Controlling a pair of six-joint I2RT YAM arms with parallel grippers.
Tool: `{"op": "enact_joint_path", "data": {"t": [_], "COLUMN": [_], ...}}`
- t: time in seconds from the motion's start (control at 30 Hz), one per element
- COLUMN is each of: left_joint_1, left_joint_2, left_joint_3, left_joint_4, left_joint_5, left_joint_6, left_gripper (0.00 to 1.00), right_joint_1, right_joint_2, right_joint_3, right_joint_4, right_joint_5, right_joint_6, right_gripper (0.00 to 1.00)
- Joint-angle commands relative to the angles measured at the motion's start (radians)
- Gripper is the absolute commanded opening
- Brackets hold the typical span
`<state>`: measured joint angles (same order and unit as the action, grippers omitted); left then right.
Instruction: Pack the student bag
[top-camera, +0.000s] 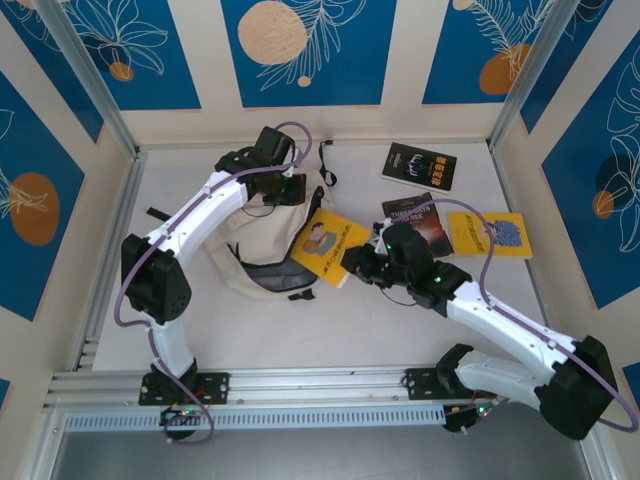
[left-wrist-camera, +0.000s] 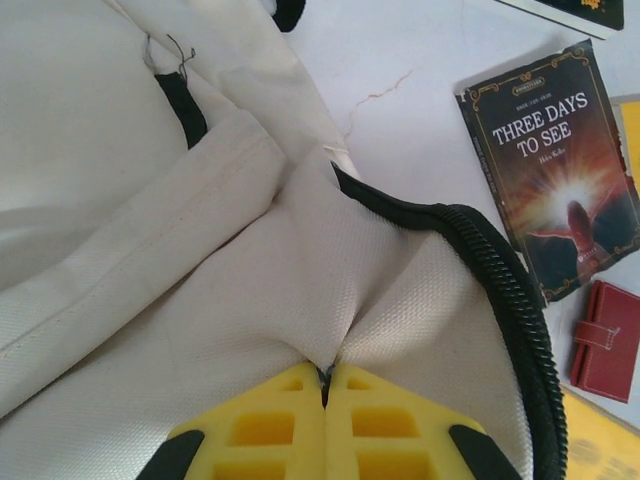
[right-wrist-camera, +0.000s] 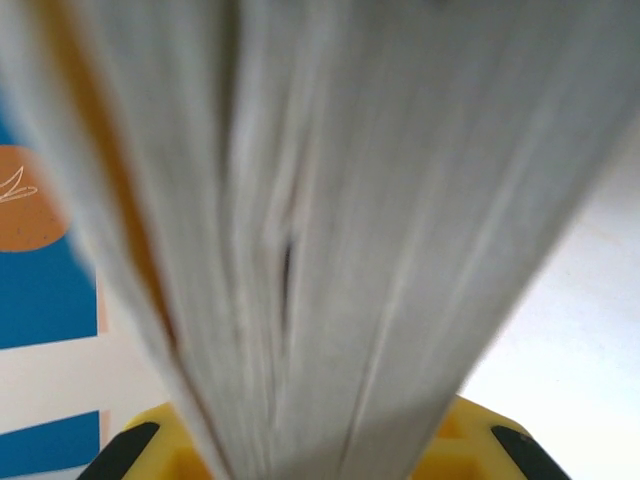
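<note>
Worktop (top-camera: 330, 330): white, walled on three sides by blue-and-cream panels.

Student bag (top-camera: 255, 245): lies left of centre on the worktop, slumped and creased, with its mouth toward the near side. Left wrist view: cream canvas bunched into folds, and a black zipper (left-wrist-camera: 520, 300) curves along the right-hand edge.

Left claw (left-wrist-camera: 325, 385): clenched, with a fold of the bag's canvas pinched between the yellow fingers (left-wrist-camera: 270, 430). Top view puts it at the bag's far end.

Right claw (top-camera: 352, 263): grasping the cartoon-cover yellow book (top-camera: 328, 243) by its right edge. Right wrist view: blurred page edges rise between the two fingers. The book's left corner overlaps the bag's right side. Cannot tell whether it touches the canvas or is held above it.

Other items, right of the bag:
- far-right yellow book (top-camera: 497, 235), flat near the right wall.
- "Three Days to See" paperback (left-wrist-camera: 555, 170), flat, between the bag and the far-right yellow book.
- black book (top-camera: 418, 165), flat, toward the back wall.
- red wallet (left-wrist-camera: 608, 340), just beside the paperback's near corner, clasp side up.
</note>
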<state>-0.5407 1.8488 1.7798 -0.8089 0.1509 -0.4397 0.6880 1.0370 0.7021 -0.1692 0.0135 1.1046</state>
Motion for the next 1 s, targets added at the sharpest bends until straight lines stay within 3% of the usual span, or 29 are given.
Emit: {"op": "enact_joint_path", "data": {"t": [0.0, 0.13, 0.3, 0.7, 0.97], "left_joint_1": [0.003, 0.002, 0.004, 0.016, 0.030], "left_joint_2": [-0.041, -0.049, -0.059, -0.068, -0.065], "left_joint_3": [0.050, 0.067, 0.081, 0.110, 0.110], "left_joint_4": [0.017, 0.019, 0.042, 0.039, 0.048], "left_joint_5": [0.058, 0.067, 0.110, 0.109, 0.110], "left_joint_6": [-0.013, -0.020, -0.028, -0.046, -0.057], "left_gripper": [0.00, 0.00, 0.00, 0.00, 0.00], "right_joint_1": [0.012, 0.030, 0.055, 0.088, 0.107], "right_joint_2": [0.063, 0.191, 0.325, 0.725, 0.895], "right_joint_3": [0.020, 0.055, 0.120, 0.277, 0.410], "right_joint_4": [0.261, 0.409, 0.483, 0.764, 0.787], "right_joint_5": [-0.017, 0.017, 0.157, 0.268, 0.309], "right_joint_6": [0.061, 0.098, 0.131, 0.185, 0.171], "right_gripper": [0.00, 0.00, 0.00, 0.00, 0.00]}}
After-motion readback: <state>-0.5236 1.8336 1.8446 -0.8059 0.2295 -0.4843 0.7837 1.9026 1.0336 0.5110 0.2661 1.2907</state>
